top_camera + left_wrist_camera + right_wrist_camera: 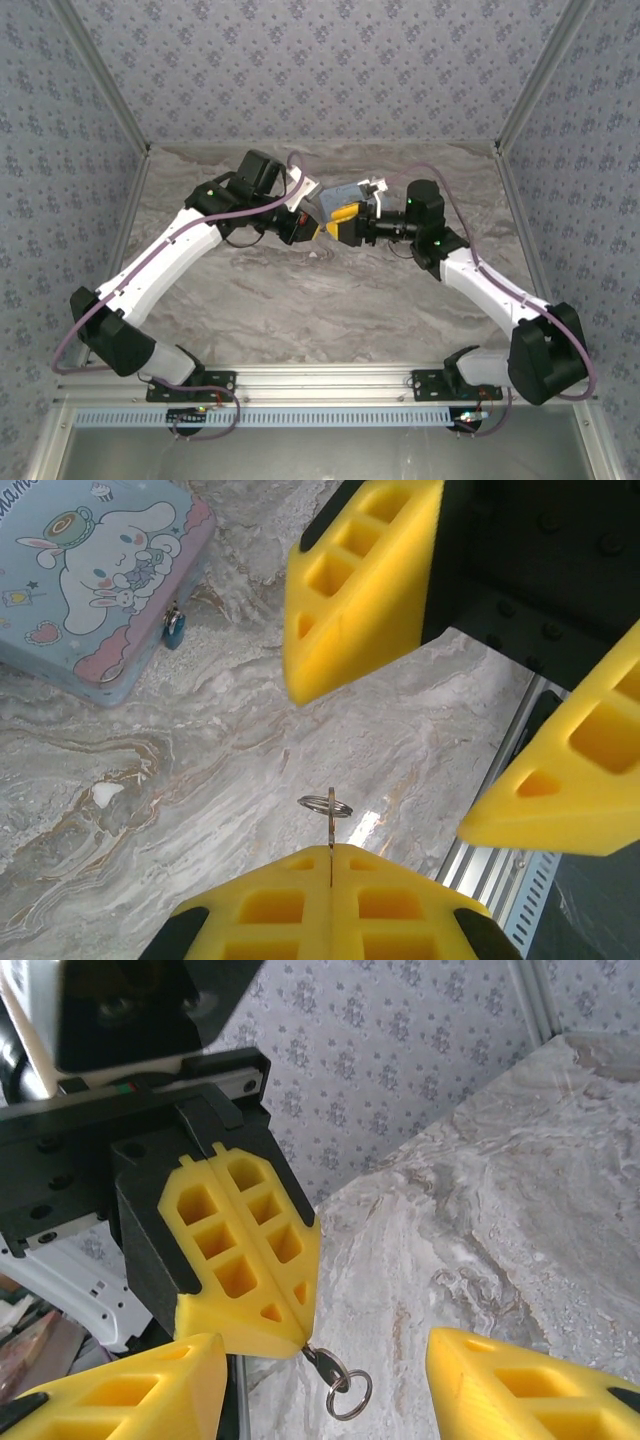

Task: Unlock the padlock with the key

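Handover stage, by my reading. Left fingers (pixel 270 905) are pressed flat together on the key (pixel 331 832), held in the air above the worktop (pixel 300 300), toward the middle of its far edge. Only the ringed head and a short bit of shank stick out past the tips, so I take the blade to be buried between the yellow pads. Right fingers (pixel 520 1390) stand apart, one on each side of that head, touching nothing that I can see. Padlock (pixel 174 627) hangs at the side of the pale blue tin (pixel 90 585), which lies flat near the far edge, apart from both sets of fingers; too small here to judge its shackle. Plan for a clean take: centre the right fingers on the head itself, not on the loose ring, which would likely swivel and let the key droop. Bring the pads flat against the head's faces and close fully before the left side lets go. Open the left slowly, so the blade comes out straight rather than cocked. Afterwards, check in the right wrist view that the blade points out along the fingers. Risk: thin metal in soft pads may slip, and a drop onto the marbled worktop would mean a hard re-pick.
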`<state>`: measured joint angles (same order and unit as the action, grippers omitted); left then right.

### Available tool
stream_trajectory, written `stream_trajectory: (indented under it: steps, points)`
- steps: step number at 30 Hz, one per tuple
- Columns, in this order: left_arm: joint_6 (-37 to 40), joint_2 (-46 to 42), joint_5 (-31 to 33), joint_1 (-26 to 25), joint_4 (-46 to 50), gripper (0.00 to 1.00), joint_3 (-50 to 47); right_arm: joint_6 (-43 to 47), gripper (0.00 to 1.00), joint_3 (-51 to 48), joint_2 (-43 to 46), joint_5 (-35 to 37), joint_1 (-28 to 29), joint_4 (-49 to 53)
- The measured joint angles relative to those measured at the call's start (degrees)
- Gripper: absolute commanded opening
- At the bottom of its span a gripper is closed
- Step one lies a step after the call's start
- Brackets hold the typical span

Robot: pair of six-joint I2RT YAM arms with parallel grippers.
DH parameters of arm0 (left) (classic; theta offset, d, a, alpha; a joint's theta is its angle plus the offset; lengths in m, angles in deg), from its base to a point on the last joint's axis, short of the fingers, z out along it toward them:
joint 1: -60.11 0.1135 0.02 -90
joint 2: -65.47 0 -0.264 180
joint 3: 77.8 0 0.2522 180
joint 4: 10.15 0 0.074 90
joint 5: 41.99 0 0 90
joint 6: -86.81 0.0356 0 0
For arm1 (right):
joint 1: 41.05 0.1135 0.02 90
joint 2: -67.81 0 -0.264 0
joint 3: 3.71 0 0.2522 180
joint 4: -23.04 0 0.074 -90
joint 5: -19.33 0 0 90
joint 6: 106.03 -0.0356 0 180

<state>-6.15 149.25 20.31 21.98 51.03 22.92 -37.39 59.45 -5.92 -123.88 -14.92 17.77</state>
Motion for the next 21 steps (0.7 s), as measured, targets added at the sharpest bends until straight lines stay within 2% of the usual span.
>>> stream_trajectory:
  steps: [10,21]
  points:
    - [0.17,0.00,-0.17,0.00,0.17,0.00,0.00,2.62,0.46,1.60,-2.62,-0.83,1.57,3.91]
    - [0.31,0.00,-0.17,0.00,0.00,0.00,0.00,4.44,0.26,1.64,-3.19,-1.22,1.77,6.75]
